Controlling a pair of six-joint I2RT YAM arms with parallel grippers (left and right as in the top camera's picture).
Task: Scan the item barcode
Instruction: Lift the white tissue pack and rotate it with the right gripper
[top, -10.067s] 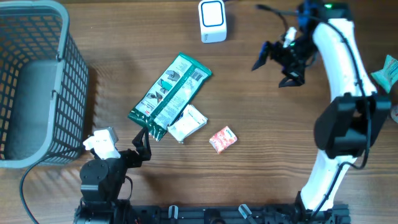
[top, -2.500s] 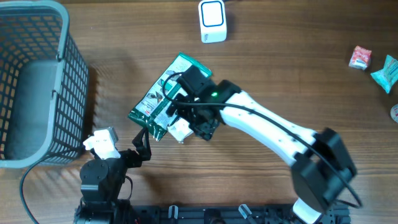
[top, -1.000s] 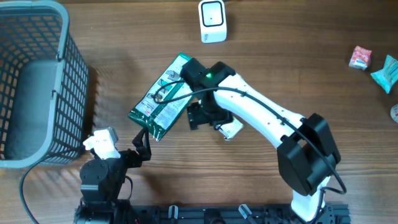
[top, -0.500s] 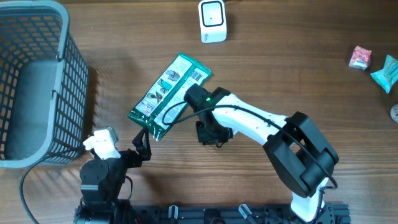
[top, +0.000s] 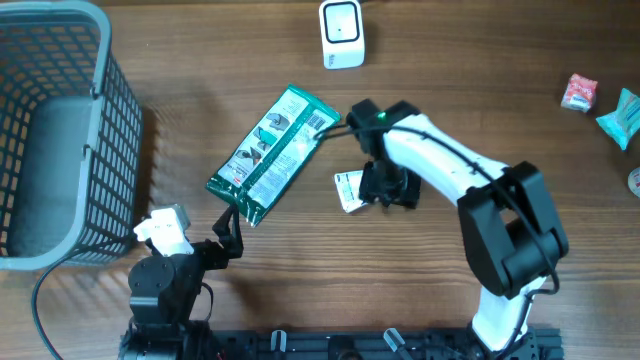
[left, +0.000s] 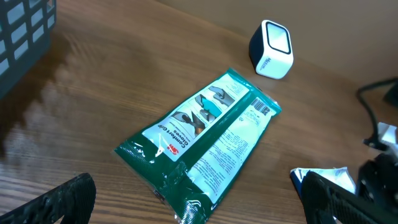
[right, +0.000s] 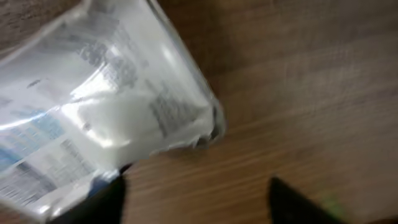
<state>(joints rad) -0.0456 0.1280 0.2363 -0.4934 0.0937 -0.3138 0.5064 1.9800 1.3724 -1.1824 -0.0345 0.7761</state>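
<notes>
The right pincer is hanging released, having just dropped the white packet ahead of its tips; scanning is awaiting a regrasp.

Basket blocks left; open tabletop between it and scanner

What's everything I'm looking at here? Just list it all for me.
basket: one, grey, far left
scanner: one, white and blue, top centre
green packet: one, green, mid-table, lying flat
white packet: one, white, right of the green packet
red packet: one, red, far right
teal packet: one, teal, right edge, partly cut off
table: one, brown wood
left end effector: one, black, open, below the green packet
right end effector: one, black on a white arm, open, beside the white packet
</notes>
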